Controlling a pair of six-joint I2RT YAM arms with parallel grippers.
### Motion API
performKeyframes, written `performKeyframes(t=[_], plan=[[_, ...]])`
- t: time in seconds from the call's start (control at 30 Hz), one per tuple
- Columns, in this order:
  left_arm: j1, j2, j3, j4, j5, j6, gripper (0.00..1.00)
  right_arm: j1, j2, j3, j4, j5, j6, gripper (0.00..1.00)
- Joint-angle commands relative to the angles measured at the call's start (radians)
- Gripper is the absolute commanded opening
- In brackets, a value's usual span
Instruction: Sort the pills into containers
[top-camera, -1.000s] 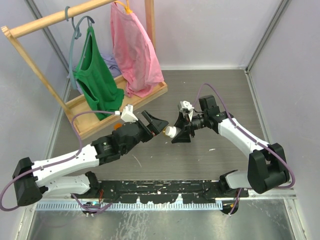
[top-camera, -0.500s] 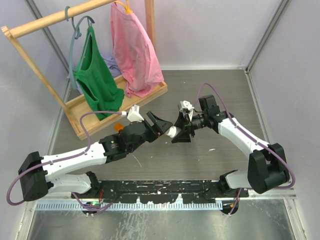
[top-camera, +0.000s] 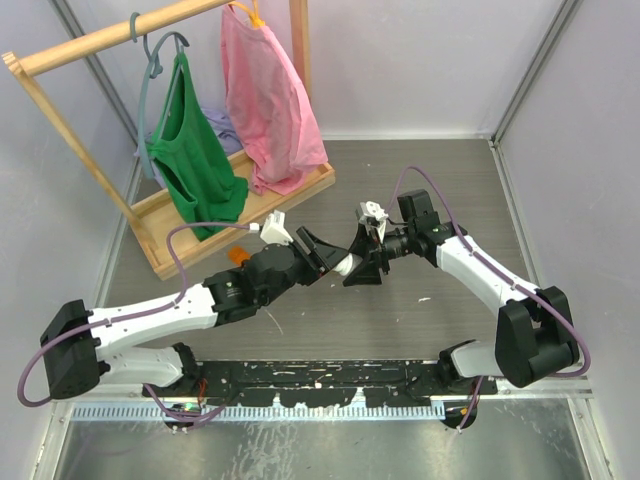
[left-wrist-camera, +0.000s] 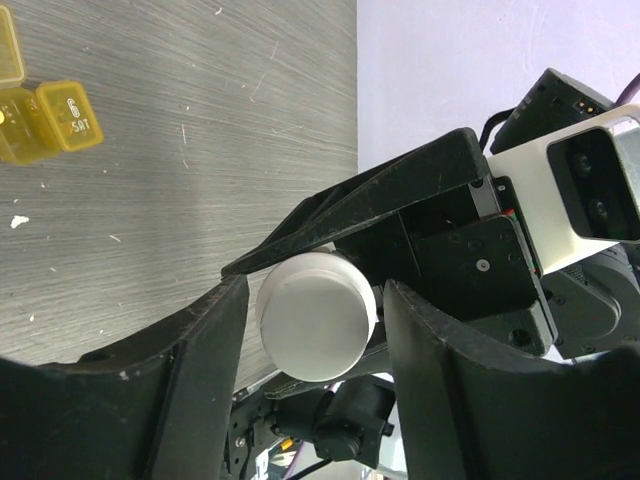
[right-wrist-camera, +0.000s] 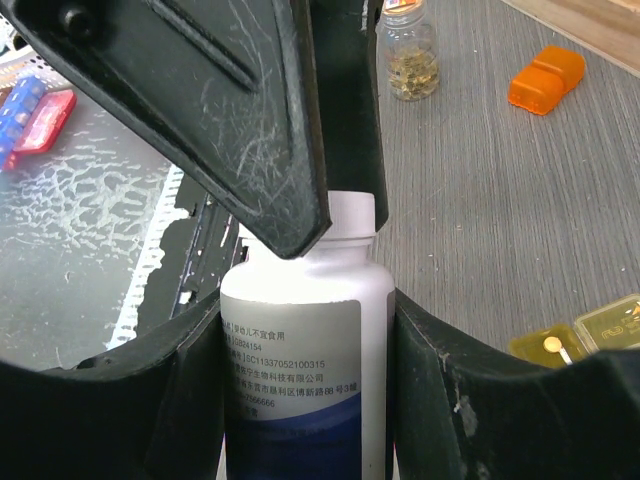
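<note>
Grey tabletop (top-camera: 430, 190), pale walls (top-camera: 420, 70); right end effector (right-wrist-camera: 300, 330) grasping bottle (right-wrist-camera: 300, 400); left end effector (left-wrist-camera: 315, 300) released

Centre: right claw (top-camera: 358, 262) clamps the white bottle (top-camera: 342, 266); left claw (top-camera: 326, 258) straddles its cap (left-wrist-camera: 318, 315) with slivers of gap, so nothing passes between the arms
Left rear: wooden rack (top-camera: 90, 41) hung with clothes (top-camera: 190, 160) walls that corner
Below: yellow pill box (left-wrist-camera: 50, 120), glass vial (right-wrist-camera: 410, 60) and orange box (right-wrist-camera: 545, 78) dot the surface (top-camera: 450, 180)
Right rear: open surface, room to pass
</note>
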Motion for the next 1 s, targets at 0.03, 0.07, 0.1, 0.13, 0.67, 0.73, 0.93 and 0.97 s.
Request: performKeyframes(t=[0.03, 0.07, 0.1, 0.13, 0.67, 0.73, 0.93, 0.97], plan=[[-0.005, 0.011, 0.043, 0.071, 0.022, -0.005, 0.52, 0.0, -0.018, 0.044, 0.014, -0.013, -0.008, 0.01], [-0.004, 0.013, 0.043, 0.071, 0.027, -0.003, 0.49, 0.0, -0.018, 0.045, 0.014, -0.013, -0.008, 0.01], [-0.006, 0.015, 0.043, 0.071, 0.031, -0.002, 0.45, 0.0, -0.016, 0.046, 0.014, -0.013, -0.006, 0.01], [-0.005, 0.016, 0.041, 0.074, 0.036, 0.001, 0.41, 0.0, -0.016, 0.046, 0.015, -0.014, -0.006, 0.01], [0.15, 0.155, -0.2, 0.93, 0.746, 0.377, 0.01, -0.002, 0.05, 0.022, 0.208, -0.208, 0.279, 0.01], [0.162, 0.212, -0.178, 0.984, 0.84, 0.398, 0.02, -0.001, 0.057, 0.024, 0.209, -0.221, 0.288, 0.01], [0.166, 0.266, -0.139, 1.006, 0.87, 0.504, 0.08, -0.001, 0.067, 0.025, 0.21, -0.225, 0.302, 0.01], [0.168, 0.262, -0.138, 1.003, 0.86, 0.517, 0.1, -0.002, 0.067, 0.026, 0.211, -0.225, 0.302, 0.01]])
